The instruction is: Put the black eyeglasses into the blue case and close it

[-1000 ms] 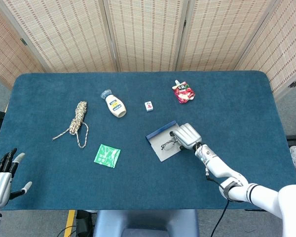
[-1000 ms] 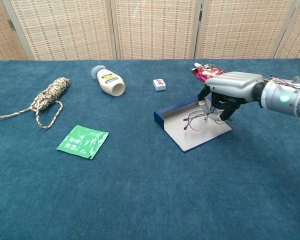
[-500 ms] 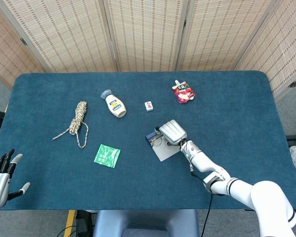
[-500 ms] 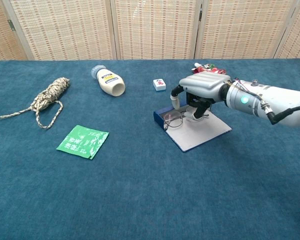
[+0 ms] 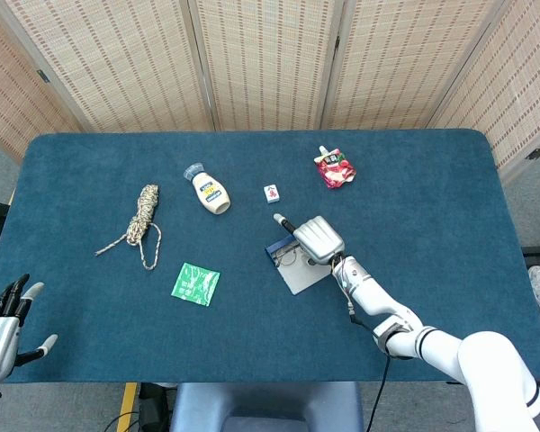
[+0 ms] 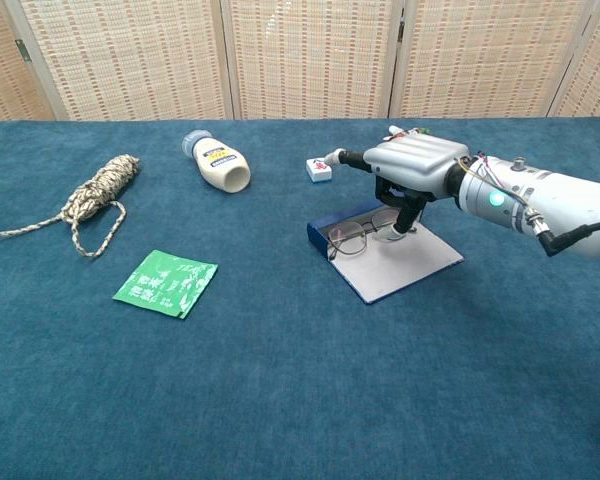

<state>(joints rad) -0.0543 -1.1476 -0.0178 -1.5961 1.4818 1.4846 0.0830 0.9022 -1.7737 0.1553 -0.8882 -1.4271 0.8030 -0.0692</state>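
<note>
The black eyeglasses lie in the open blue case, mid-counter. The right hand hovers over them, fingers curled down, one pointing left. A mahjong tile and red pouch sit just beyond. The left hand, fingers spread, waits off the counter's near left corner.

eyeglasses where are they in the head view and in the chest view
Head view: the eyeglasses lie just right of centre, on the open blue case, under the right hand.
Chest view: the eyeglasses lie right of centre on the blue case, below the right hand.
Shared landmark: the small white tile just beyond the case.
</note>
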